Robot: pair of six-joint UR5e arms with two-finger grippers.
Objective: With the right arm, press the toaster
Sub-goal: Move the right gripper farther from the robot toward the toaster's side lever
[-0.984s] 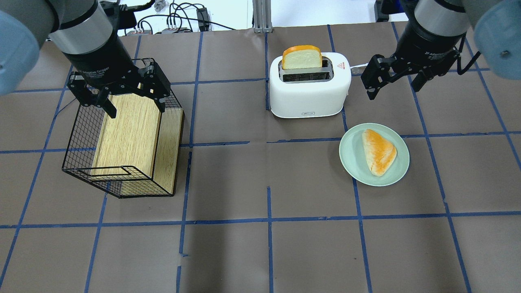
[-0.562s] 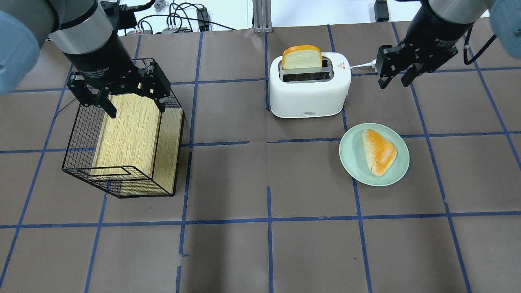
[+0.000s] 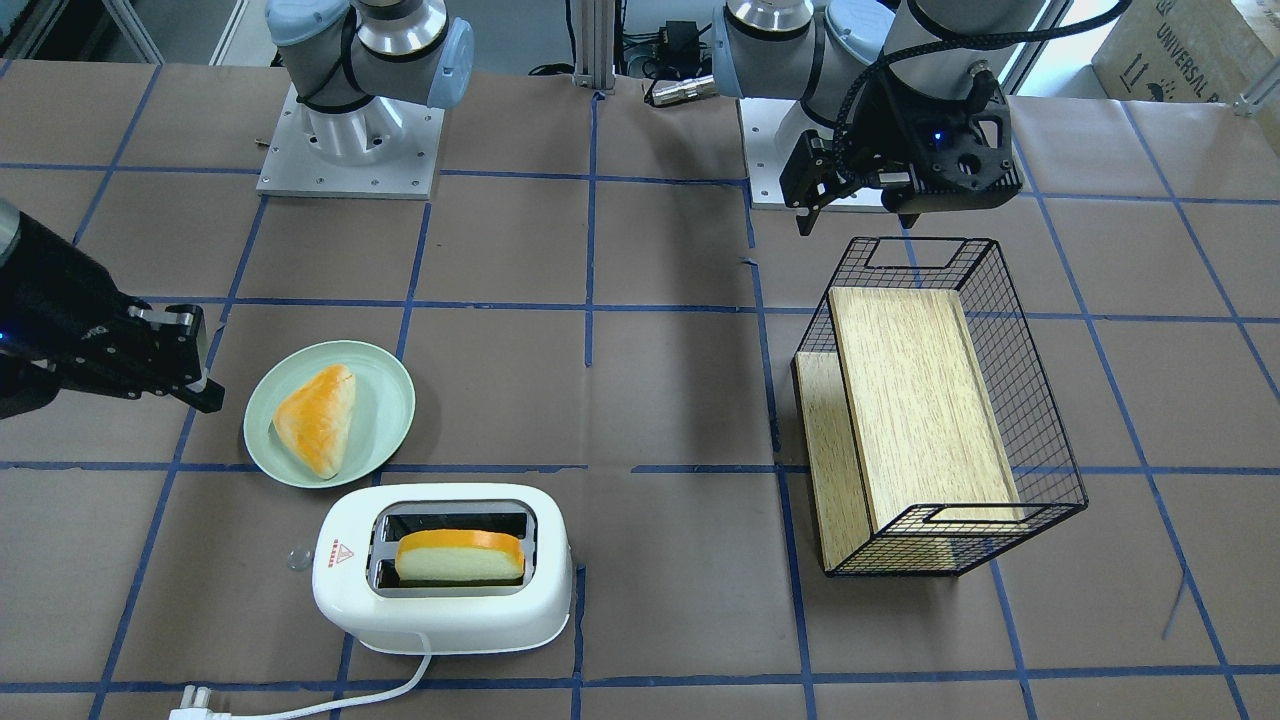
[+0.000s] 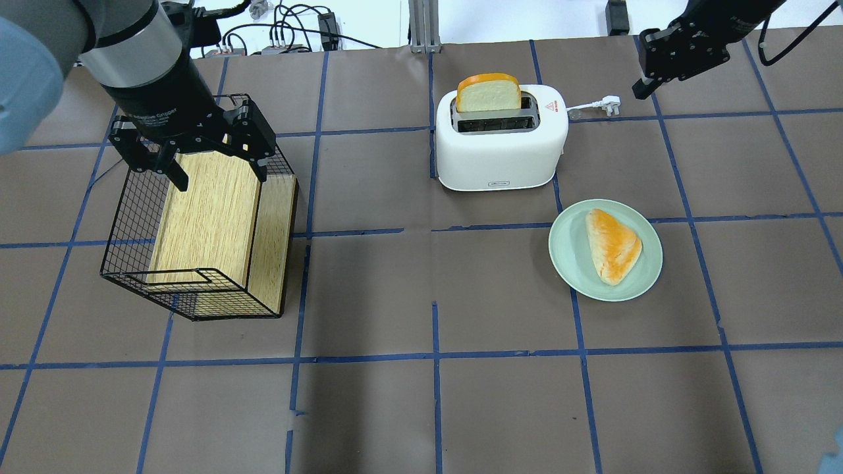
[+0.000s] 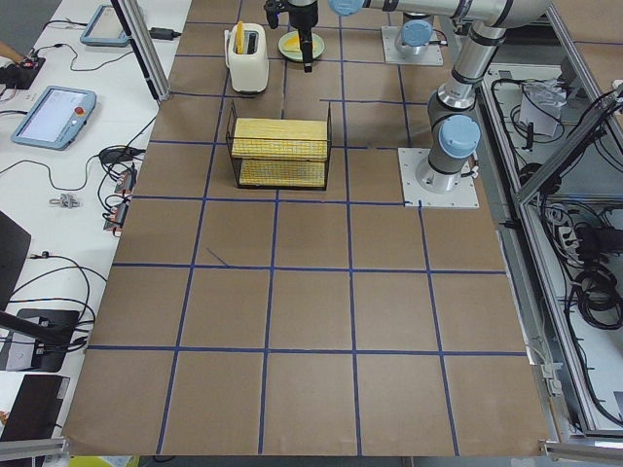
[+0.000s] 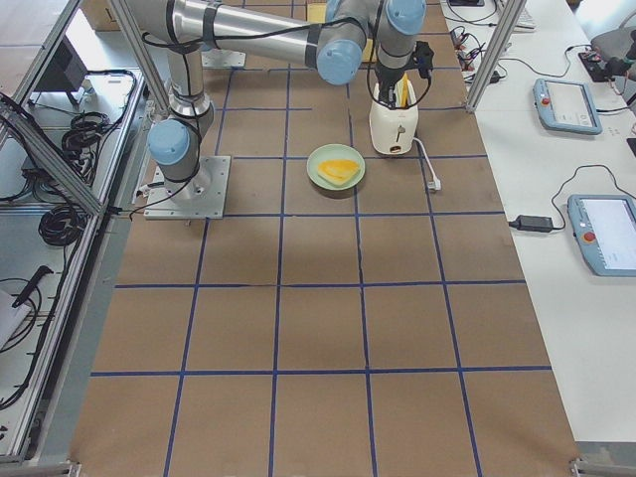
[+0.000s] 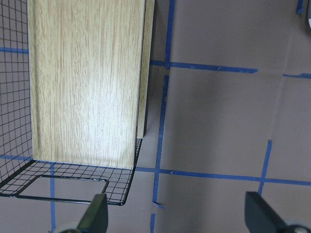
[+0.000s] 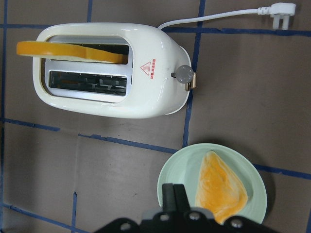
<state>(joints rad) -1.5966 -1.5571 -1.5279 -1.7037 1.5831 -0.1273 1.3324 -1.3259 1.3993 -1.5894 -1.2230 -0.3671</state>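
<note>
The white toaster point(image 4: 500, 155) stands at the table's back middle with an orange-crusted bread slice point(image 4: 489, 92) upright in one slot. It also shows in the front view point(image 3: 440, 600) and the right wrist view point(image 8: 112, 73). Its small clear knob point(image 8: 183, 74) sticks out of the end with the red triangle sticker. My right gripper point(image 4: 639, 91) is shut and empty. It hangs high, apart from the toaster, off that knob end, and its closed fingers point(image 8: 173, 191) show in the right wrist view. My left gripper point(image 4: 217, 168) is open above the wire basket.
A black wire basket point(image 4: 125, 263) with a wooden insert lies on its side at the left. A pale green plate point(image 4: 566, 263) with a triangular bun sits in front of the toaster's knob end. The toaster's white cord and plug point(image 4: 609, 103) lie below my right gripper.
My right gripper has moved up and away from the toaster's knob end toward the back right, and its fingers have gone from wide open to shut. The left arm has not moved.
</note>
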